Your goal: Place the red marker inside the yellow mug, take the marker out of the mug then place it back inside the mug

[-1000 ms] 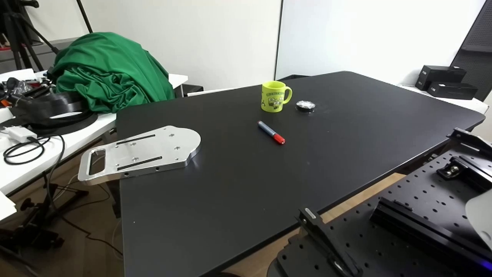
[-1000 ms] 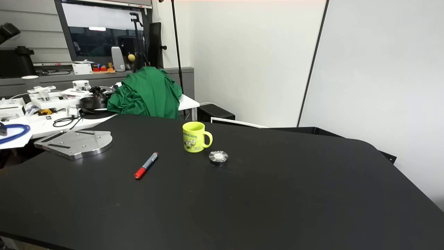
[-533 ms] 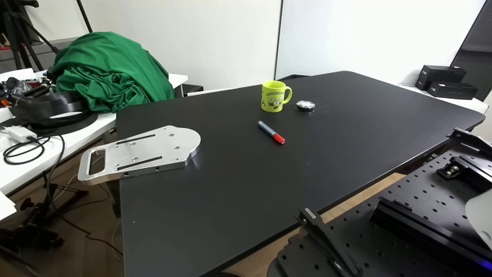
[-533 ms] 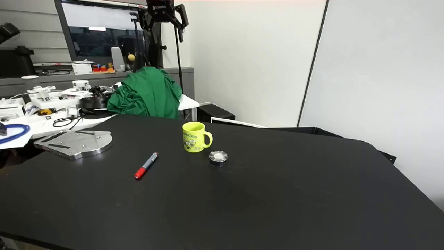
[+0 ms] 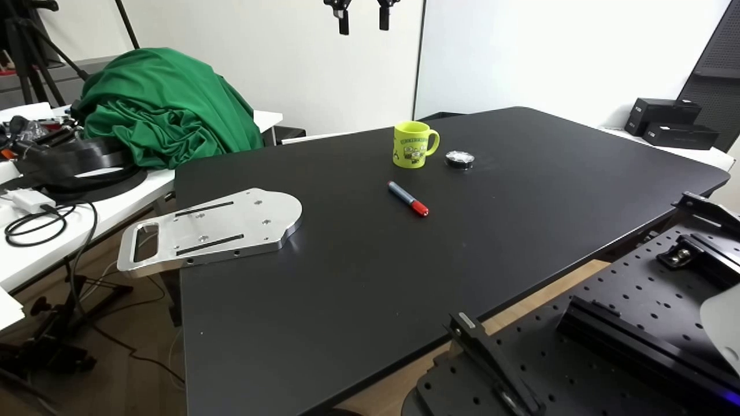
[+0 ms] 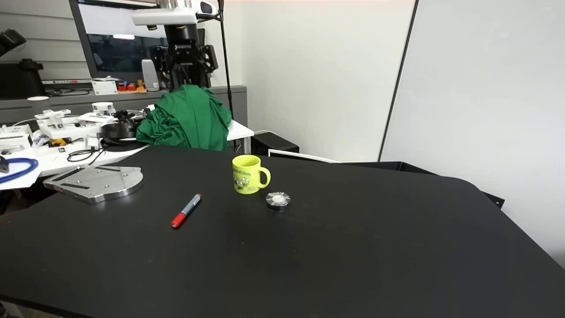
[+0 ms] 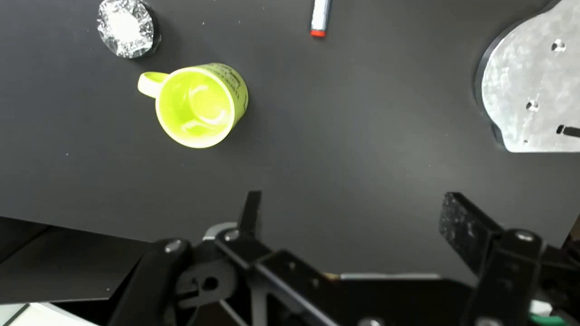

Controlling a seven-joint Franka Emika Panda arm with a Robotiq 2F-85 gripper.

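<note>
Black table (image 5: 370,266), red marker (image 5: 408,200) whole except in wrist view

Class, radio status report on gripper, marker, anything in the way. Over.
Gripper open, holding nothing. Red marker flat on table, outside yellow mug. Silvery round object near mug, possible obstacle.

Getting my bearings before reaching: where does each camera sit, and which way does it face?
In an exterior view: raised, looking down across the table; the gripper shows at top, a pale part, perhaps the robot's, at right.
In an exterior view: raised, facing over the table to a white wall; gripper and white arm section show at top.
Wrist view: by the open gripper, seen along the bottom; looking down at the yellow mug.
Both exterior views share the mug, red marker and metal plate.
</note>
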